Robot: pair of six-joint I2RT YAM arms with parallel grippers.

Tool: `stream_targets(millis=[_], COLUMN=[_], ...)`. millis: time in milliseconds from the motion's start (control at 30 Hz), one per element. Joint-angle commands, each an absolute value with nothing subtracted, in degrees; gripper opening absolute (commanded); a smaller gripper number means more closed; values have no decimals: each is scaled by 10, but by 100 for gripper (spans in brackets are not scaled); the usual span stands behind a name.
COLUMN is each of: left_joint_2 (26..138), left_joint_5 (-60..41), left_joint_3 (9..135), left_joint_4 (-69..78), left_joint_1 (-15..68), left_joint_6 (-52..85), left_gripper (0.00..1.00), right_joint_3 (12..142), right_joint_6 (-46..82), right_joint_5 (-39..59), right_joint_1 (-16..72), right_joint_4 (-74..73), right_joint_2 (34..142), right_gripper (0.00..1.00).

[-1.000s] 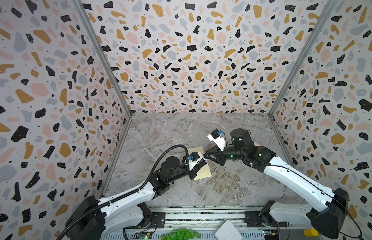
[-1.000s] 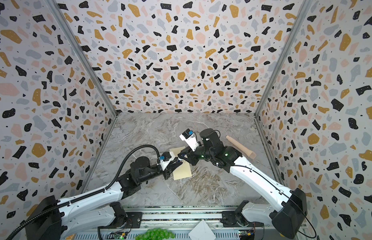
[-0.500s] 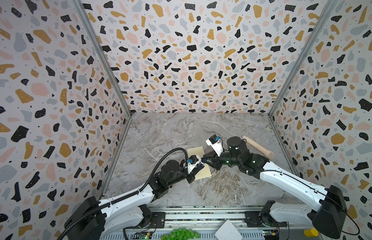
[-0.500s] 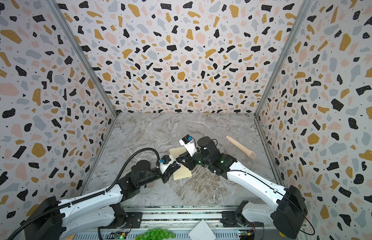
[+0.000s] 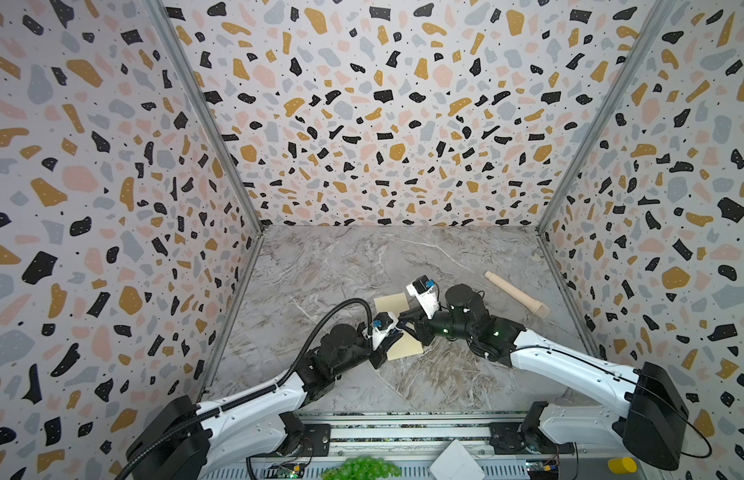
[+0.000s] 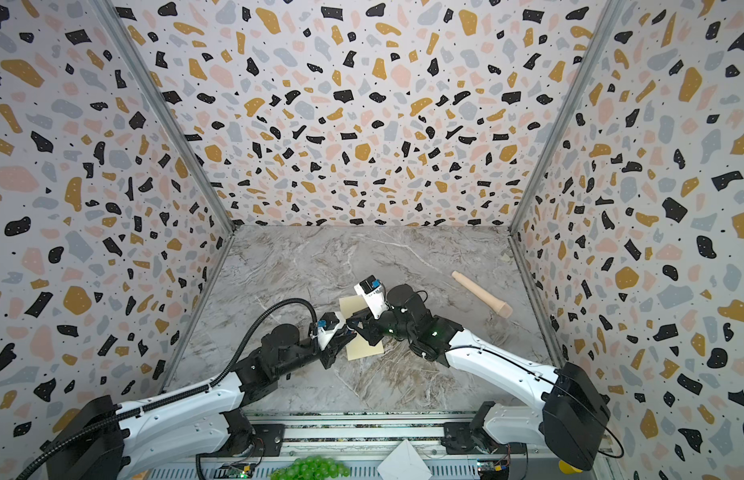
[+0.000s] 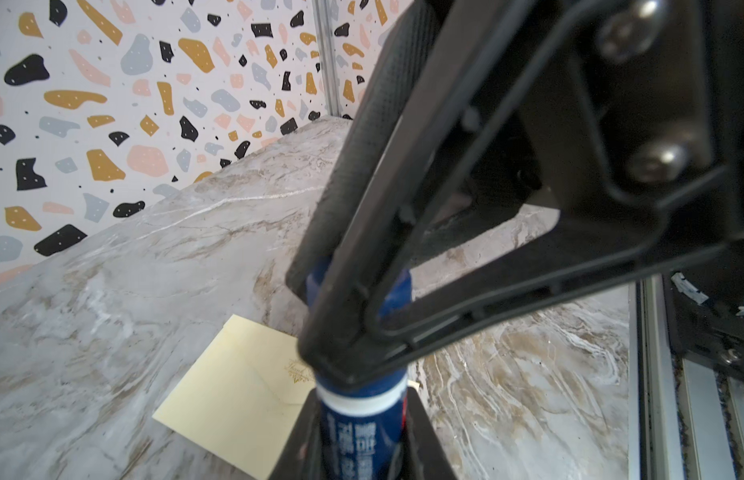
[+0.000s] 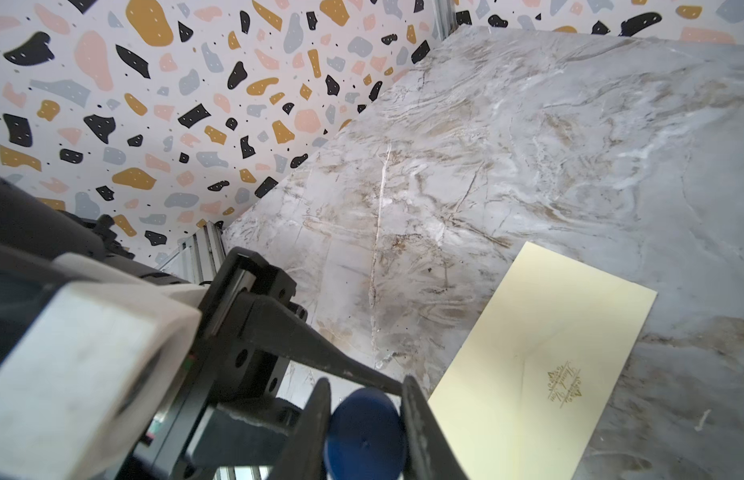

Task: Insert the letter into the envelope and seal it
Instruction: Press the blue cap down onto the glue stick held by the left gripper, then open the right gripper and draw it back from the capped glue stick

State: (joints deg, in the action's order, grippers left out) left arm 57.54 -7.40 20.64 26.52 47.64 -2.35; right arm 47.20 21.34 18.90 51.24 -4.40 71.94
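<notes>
Your two tools meet tip to tip over the middle of the bench (image 5: 341, 266). The left tool (image 7: 359, 419) is clamped round the body of a blue glue stick (image 7: 362, 451), and the right tool (image 8: 365, 411) pinches the cap end of that same stick, so both are closed on it. Directly beneath them the envelope (image 8: 540, 365) lies flat on the marble. Its pointed flap is folded down, with a small gold emblem at the tip; whether the flap is stuck, you cannot tell. Its edges lie flat. In both top views the tools cover its middle, so only the end beyond them and the end nearer the rail (image 5: 403, 432) show. Open marble runs from the tools to the back wall (image 5: 382, 124) and outward past the left tool. On the right tool's outer side a wooden peg (image 5: 515, 294) lies slanted, well apart from everything. What crowds each tool most is the other tool. Behind the arm bases, off the marble, sit green grapes (image 5: 364, 467), a white folded paper (image 5: 455, 463) and a small yellow thing (image 5: 621, 465). You have two tools, one envelope, one glue stick, one peg, one bunch of grapes, one white paper and one yellow thing.
</notes>
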Motion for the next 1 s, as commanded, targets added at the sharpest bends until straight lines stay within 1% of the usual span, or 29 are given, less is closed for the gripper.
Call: stream_targets(millis=[0,300,433,500,567,667,800,967], left_joint_2=[543,535,532,533,534,538,548,560], left_joint_5=[-53,-43,-45,-47,-53,-66,-77,-91], left_joint_3=[246,243,242,241,241,243,244,248], left_joint_4=[506,510,509,506,495,471,449,435], left_joint_1=[473,471,471,471,471,471,471,471], left_joint_6=[-23,-25,-23,-26,-32,-45,-54,-59], left_gripper=[0,0,0,0,0,0,0,0], right_joint_3=[429,419,439,463,494,543,606,647], right_joint_6=[238,248,239,227,213,187,163,139], right_joint_5=[290,309,310,309,309,301,292,283], right_joint_1=[568,579,577,570,558,524,476,453], right_joint_4=[60,47,48,59,77,103,119,100], right_joint_2=[764,784,772,763,750,721,677,623], right_gripper=[11,12,13,15,20,29,43,62])
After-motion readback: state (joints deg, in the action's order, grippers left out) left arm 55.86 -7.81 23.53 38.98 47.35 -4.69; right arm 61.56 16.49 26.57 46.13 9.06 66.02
